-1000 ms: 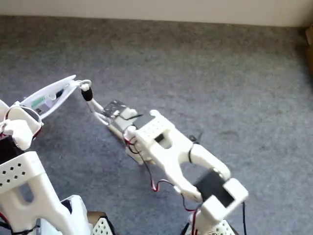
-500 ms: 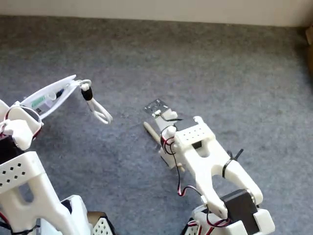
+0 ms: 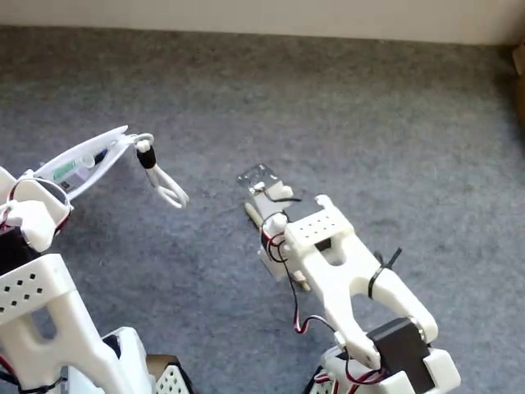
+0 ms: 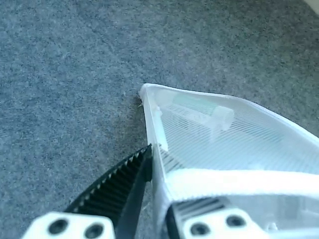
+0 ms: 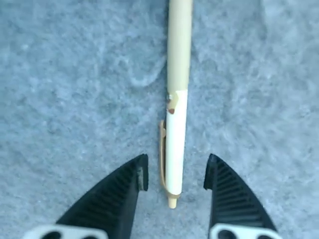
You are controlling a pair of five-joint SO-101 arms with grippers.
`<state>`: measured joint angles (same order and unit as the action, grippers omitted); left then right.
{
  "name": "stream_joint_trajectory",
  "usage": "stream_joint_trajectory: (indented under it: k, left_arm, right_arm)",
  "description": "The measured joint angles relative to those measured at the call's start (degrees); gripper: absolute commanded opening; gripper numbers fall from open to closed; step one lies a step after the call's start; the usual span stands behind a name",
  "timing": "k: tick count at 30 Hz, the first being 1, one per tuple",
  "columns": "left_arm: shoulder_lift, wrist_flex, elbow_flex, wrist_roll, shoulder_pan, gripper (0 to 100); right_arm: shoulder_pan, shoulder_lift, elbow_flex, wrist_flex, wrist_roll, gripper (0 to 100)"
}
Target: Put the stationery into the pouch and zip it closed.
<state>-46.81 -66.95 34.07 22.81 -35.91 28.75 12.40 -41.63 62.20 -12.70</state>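
Observation:
A white mesh pouch (image 3: 86,158) hangs off the carpet at the left, with my left gripper (image 3: 45,187) shut on its edge. Its zip pull, a black bead with a white loop (image 3: 162,182), dangles from the far tip. In the left wrist view the pouch (image 4: 234,139) holds a pale tube-like item (image 4: 199,112), and the left gripper (image 4: 152,167) pinches the pouch rim. A cream and white pen (image 5: 177,99) lies on the carpet. My right gripper (image 5: 174,172) stands open astride its clip end, not touching it. From above, the pen (image 3: 252,214) pokes out beside the right gripper (image 3: 264,212).
Grey carpet (image 3: 385,123) covers the whole work area, with free room at the back and right. A pale wall strip (image 3: 262,16) runs along the far edge. The bases of both arms stand at the near edge.
The right arm has pulled back from the pouch's zip pull and swung to the right, and now sits over the pen. The left arm and pouch have stayed still.

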Motion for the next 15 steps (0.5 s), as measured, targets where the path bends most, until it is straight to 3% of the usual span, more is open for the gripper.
stream_joint_trajectory:
  k: [7,15]
  left_arm:
    - [0.0,0.0,0.0,0.0,0.0,1]
    - [0.0,0.0,0.0,0.0,0.0,1]
  right_arm:
    - [2.46,-2.73,9.76,0.0,0.0,17.7]
    - [3.69,-21.54,26.64,0.0,3.69,17.4]
